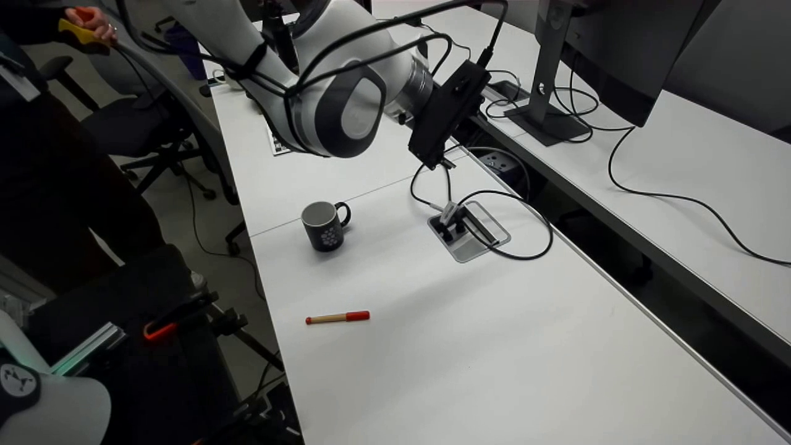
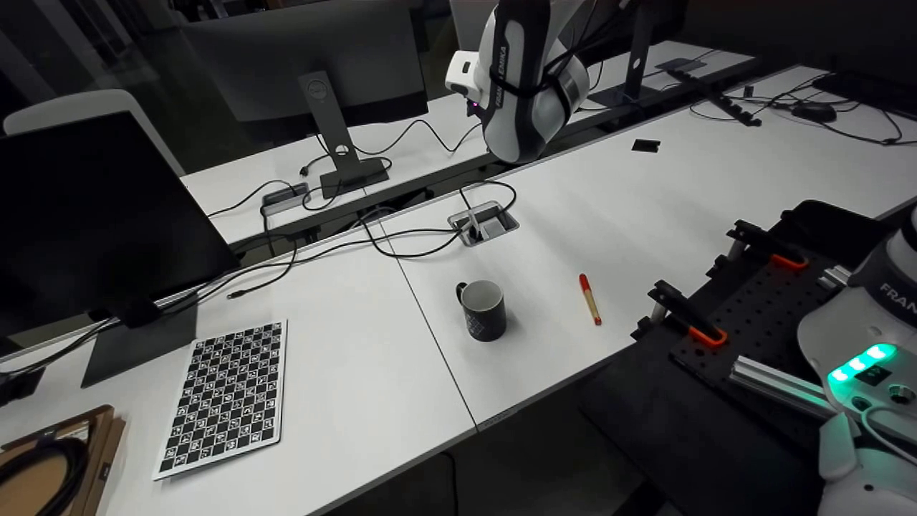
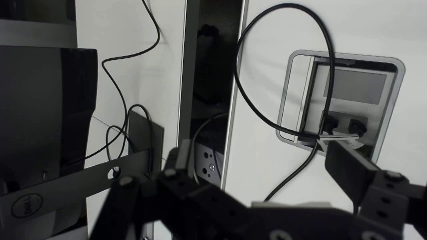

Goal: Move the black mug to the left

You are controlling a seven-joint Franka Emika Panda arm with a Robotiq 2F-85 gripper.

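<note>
An office: a monitor (image 2: 86, 222) stands on the white counter (image 2: 358, 387), another monitor (image 2: 322, 57) beyond it, a wheeled chair (image 1: 126, 130) beside it, a power box (image 3: 355, 86) sunk into it

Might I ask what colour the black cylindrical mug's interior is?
The black mug's interior is grey, best seen in an exterior view.

In the wrist view, the black two-fingered gripper (image 3: 260, 155) is blurred, cut off below. Near one edge of the long white table (image 1: 494, 358), pale print (image 1: 330, 237) on the squat black mug (image 1: 322, 231) is too small to read.
</note>
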